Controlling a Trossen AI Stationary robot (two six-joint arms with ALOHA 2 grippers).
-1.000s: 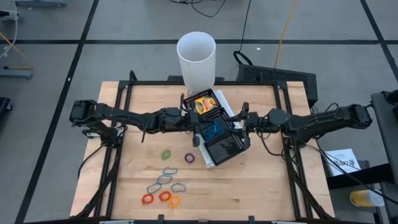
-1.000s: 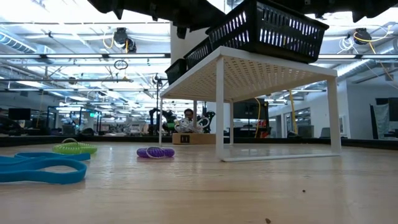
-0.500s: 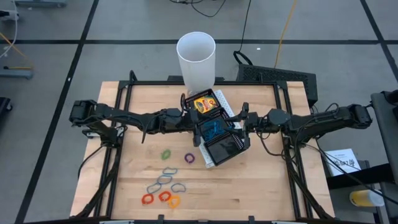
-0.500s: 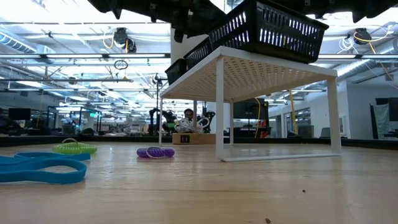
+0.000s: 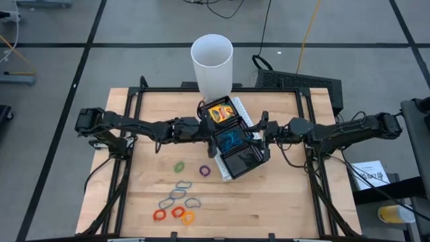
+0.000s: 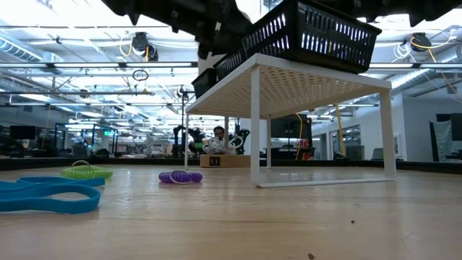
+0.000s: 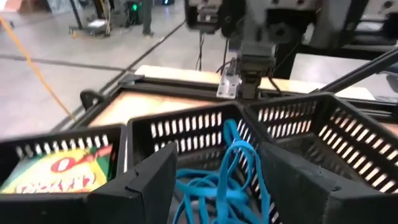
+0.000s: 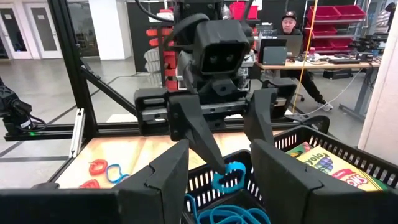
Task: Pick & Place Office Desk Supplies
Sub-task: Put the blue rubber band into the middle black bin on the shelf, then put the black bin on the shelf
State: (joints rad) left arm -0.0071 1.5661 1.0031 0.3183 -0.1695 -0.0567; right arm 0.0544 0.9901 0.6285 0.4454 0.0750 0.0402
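The black mesh tray [image 5: 243, 161] rests on a white rack [image 6: 289, 79] at the table's middle. A yellow-and-green crayon box [image 5: 220, 111] lies in its far compartment, and blue rubber bands [image 5: 230, 139] lie in the middle one. My left gripper [image 5: 212, 140] is open over the tray's left rim, its fingers on either side of the blue bands [image 7: 211, 193]. My right gripper [image 5: 259, 134] is open at the tray's right rim and faces the left one. Loose bands lie on the near table: green [image 5: 179, 166], purple [image 5: 204, 171], blue and grey [image 5: 176, 193], red and orange [image 5: 176, 214]. My left gripper reaches level from the table's left over the middle compartment. One blue loop [image 8: 227, 178] stands up right at one fingertip [image 8: 215, 163]. I cannot tell whether the finger touches it.
A tall white cup [image 5: 213, 60] stands at the far edge behind the tray. The rack's legs [image 6: 255, 130] stand on the table, with room under it. A person [image 8: 287, 28] sits at a desk beyond the table.
In the low view my left gripper has come slightly lower and closer to the tray's wall. The tray, crayon box and bands on the table have stayed in place.
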